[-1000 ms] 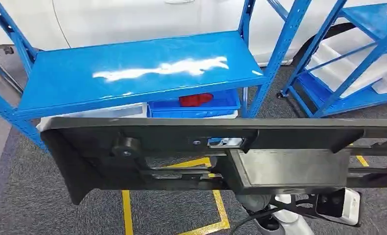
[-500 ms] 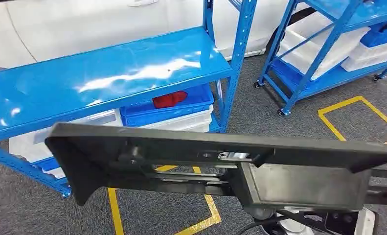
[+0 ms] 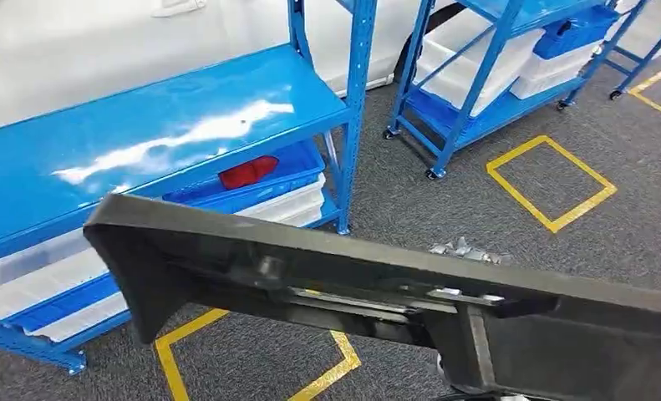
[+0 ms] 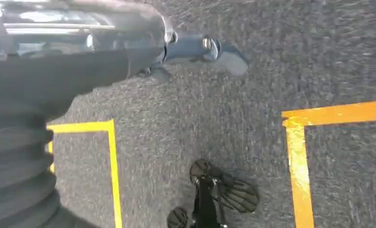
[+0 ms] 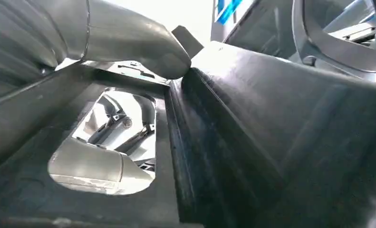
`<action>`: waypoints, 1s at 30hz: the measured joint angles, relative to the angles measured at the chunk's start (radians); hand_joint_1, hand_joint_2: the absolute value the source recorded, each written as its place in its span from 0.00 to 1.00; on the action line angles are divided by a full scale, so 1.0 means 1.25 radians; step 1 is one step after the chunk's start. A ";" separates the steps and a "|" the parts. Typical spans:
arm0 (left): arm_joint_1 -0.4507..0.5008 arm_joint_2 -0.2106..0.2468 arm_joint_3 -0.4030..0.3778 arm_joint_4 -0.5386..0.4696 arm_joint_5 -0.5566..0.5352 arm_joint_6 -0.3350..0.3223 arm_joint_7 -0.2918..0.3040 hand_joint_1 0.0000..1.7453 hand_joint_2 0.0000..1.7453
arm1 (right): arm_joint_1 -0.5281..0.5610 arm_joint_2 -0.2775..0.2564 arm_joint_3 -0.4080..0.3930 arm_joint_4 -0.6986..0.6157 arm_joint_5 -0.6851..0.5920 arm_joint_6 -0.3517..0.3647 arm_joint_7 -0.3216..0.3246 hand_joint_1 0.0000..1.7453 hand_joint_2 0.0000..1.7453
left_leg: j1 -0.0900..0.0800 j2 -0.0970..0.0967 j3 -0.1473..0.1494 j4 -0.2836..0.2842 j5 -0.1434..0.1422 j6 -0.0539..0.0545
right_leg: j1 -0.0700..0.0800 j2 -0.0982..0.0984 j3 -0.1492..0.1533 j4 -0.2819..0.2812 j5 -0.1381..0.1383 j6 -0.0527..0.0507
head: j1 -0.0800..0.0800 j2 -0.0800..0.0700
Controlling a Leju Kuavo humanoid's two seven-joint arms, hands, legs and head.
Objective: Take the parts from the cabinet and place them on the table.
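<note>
Head view shows the whole scene swung sideways against the frames of a second ago: the blue rack (image 3: 168,138) now sits far to the left and a second rack (image 3: 477,75) and a yellow floor square (image 3: 551,182) have come in at the right. That is the camera turning, not the racks moving, so I judge the robot is turning away from the cabinet to carry its load toward the table.

The long black part (image 3: 377,292) lies across the lower frame, tilted, off the shelf. In the right wrist view the right hand (image 5: 129,42) presses its grey thumb on the part's inner wall, holding it. The left hand (image 4: 43,80) is blurred; it is open and grips nothing.

Well beyond the hands, a blue bin (image 3: 251,180) under the shelf holds a red piece (image 3: 247,171); white bins (image 3: 285,207) sit beneath it.
</note>
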 joint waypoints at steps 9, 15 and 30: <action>-0.014 -0.021 -0.002 0.000 -0.006 -0.006 0.005 0.00 1.00 | -0.003 0.002 0.006 -0.013 0.034 0.003 0.001 1.00 1.00 | 0.000 0.019 0.007 0.012 -0.022 -0.036 | 0.007 -0.016 0.102 -0.209 0.072 -0.042 | 0.000 0.000; -0.007 -0.035 -0.002 0.000 -0.002 -0.007 0.005 0.00 1.00 | -0.033 0.000 0.032 0.010 0.013 0.019 0.002 1.00 1.00 | 0.001 -0.039 -0.094 0.225 -0.098 -0.038 | 0.009 0.039 0.098 -0.206 0.077 -0.051 | 0.000 0.000; -0.007 -0.064 -0.008 0.001 -0.038 0.023 0.049 0.00 1.00 | -0.081 -0.011 0.082 0.061 -0.013 -0.038 0.046 1.00 1.00 | 0.001 -0.016 0.000 -0.004 0.000 0.000 | 0.000 0.003 -0.038 0.037 -0.011 -0.002 | 0.000 0.000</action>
